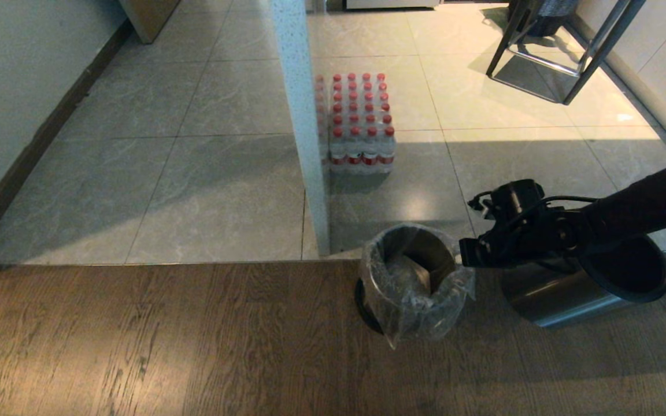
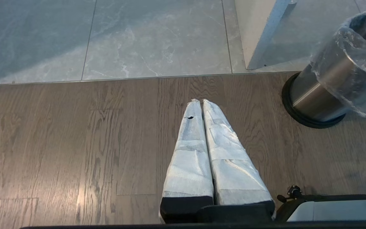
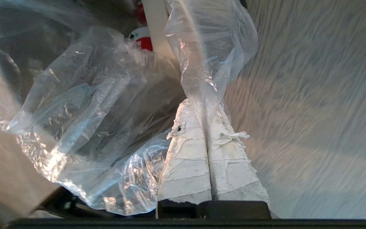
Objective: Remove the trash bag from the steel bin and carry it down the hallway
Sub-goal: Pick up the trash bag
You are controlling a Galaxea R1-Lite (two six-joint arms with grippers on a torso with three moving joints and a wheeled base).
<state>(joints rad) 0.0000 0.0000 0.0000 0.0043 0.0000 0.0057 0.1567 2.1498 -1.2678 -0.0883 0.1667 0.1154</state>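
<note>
Wood-plank floor (image 1: 136,346): lay nearest the head camera, under the steel bin (image 1: 411,277).
Right gripper (image 3: 206,108): clenched on a fold of the trash bag (image 1: 420,300) at the bin's rim; only the right wrist view showed the white-wrapped fingers (image 3: 186,159) pinching the film.
Trash bag: sat in the bin, draped over its rim just beside the gripper.
Left gripper (image 2: 201,102): closed and empty, high over the planks, with the bin off to one side; absent from the head view.
Bottle pack (image 1: 359,124): well beyond the right gripper, on the hallway (image 1: 223,173) tiles.
</note>
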